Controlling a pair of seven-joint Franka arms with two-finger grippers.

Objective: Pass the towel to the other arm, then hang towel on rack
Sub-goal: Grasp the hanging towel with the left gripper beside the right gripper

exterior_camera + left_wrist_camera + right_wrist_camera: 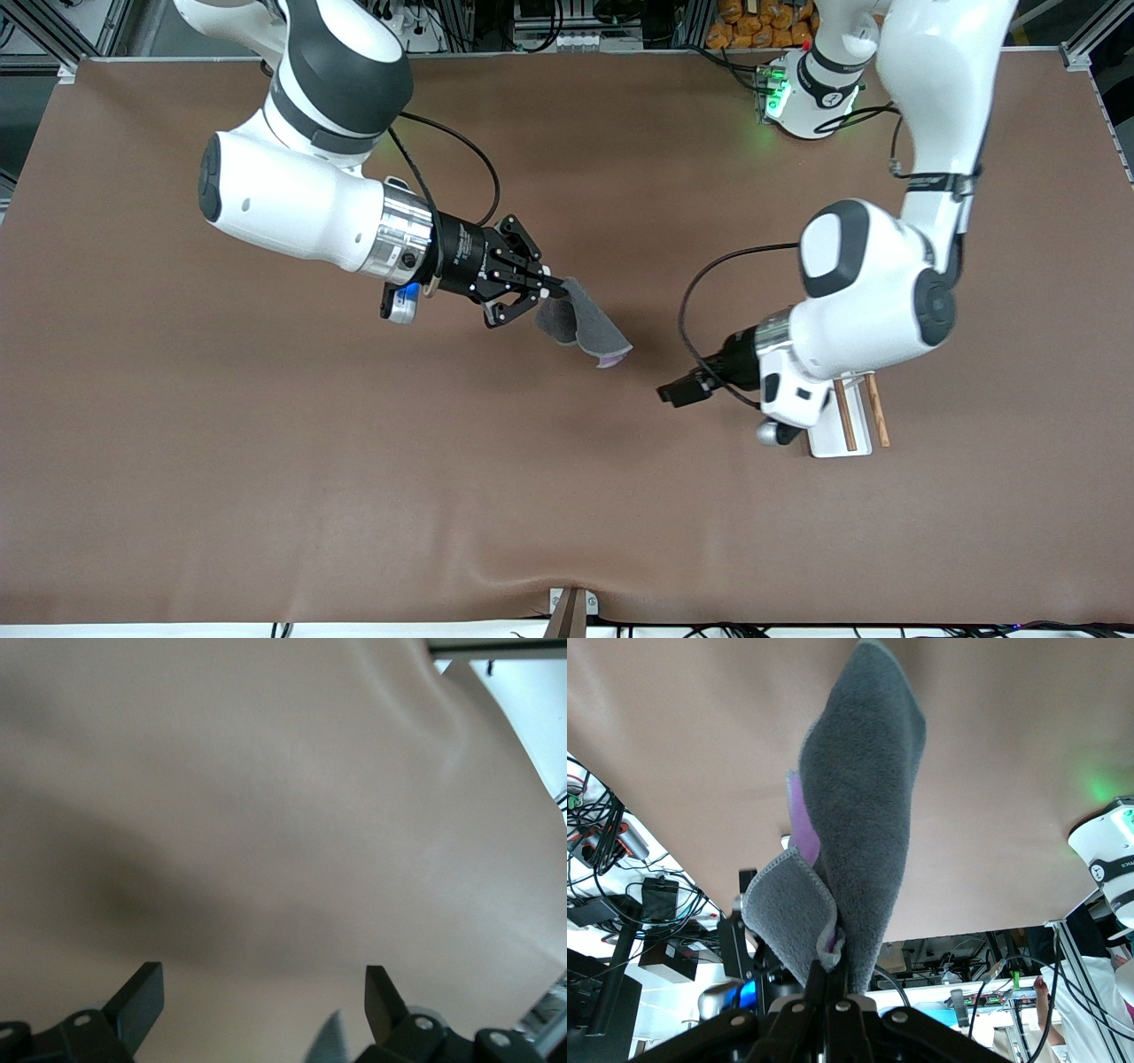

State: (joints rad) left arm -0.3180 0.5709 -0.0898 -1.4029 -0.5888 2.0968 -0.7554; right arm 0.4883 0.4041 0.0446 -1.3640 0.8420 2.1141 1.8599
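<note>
My right gripper (pixel 558 285) is shut on one edge of the dark grey towel (pixel 586 326) and holds it in the air over the middle of the table. The towel hangs folded, with a purple patch at its lower end. In the right wrist view the towel (pixel 868 815) stands out from the shut gripper (pixel 837 979). My left gripper (pixel 678 390) is open and empty, high over the table, pointing toward the towel with a gap between them. Its fingers (pixel 142 1001) stand wide apart over bare table. The rack (pixel 852 416) stands beside the left arm's wrist, partly hidden by it.
The brown table cover (pixel 354 461) spreads all around. The left arm's base (pixel 797 93), with a green light, stands at the table's back edge. Cables and equipment lie off the table edge (pixel 647 895). A small bracket (pixel 571 611) sits at the front edge.
</note>
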